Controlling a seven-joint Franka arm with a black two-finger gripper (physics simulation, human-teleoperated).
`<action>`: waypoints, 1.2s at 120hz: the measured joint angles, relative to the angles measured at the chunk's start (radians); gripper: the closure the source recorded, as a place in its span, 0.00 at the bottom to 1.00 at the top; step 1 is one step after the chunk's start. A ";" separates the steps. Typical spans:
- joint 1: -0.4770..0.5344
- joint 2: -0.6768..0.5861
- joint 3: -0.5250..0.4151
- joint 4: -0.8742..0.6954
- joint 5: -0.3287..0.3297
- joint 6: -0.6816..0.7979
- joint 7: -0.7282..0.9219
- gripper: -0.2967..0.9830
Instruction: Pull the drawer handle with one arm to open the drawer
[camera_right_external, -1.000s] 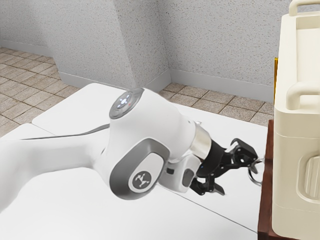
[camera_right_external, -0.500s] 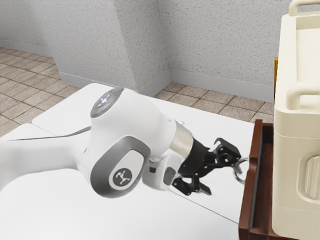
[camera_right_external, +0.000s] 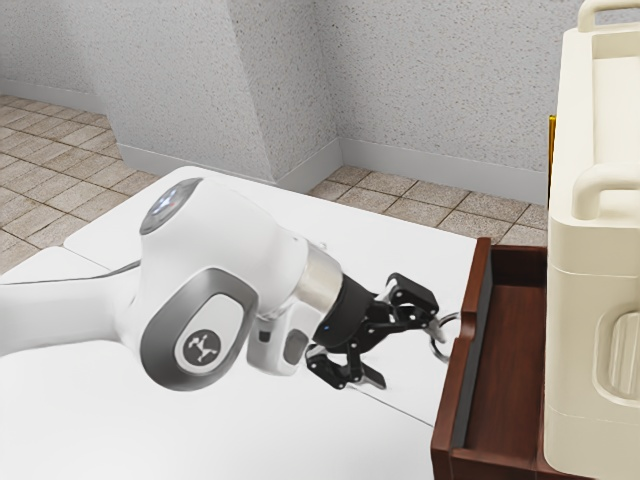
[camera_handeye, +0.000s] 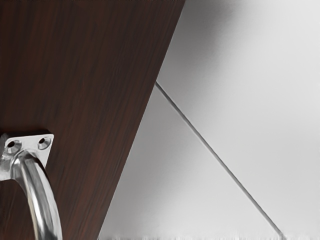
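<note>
At the exterior view's far left, brown square floor tiles lie by a speckled grey wall. Nearer is the smooth white table. The shiny white robot arm comes in from the exterior view's left. It runs almost flat over the table to a fat, round joint with a dark grey edge. From there it leans down toward the exterior view's right, and the hand points down at a slant.

The black two-finger pincer is spread wide. Its upper finger is right at the curved silver metal handle, and its lower finger is well apart from it. The handle sits on the front of the dark brown wooden drawer. The drawer is open, and its inside shows. In the wrist view, the handle is fixed on with a square silver plate that has screw holes.

At the exterior view's right, the drawer sticks out past a big cream box with rounded corners. A thin yellow strip peeks out at the box's far side.
</note>
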 joint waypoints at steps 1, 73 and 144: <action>0.001 -0.002 0.000 -0.001 0.002 0.000 0.000 0.23; 0.073 -0.091 -0.008 -0.033 0.120 -0.092 0.024 0.23; 0.097 -0.177 -0.038 -0.015 0.290 -0.225 -0.015 0.24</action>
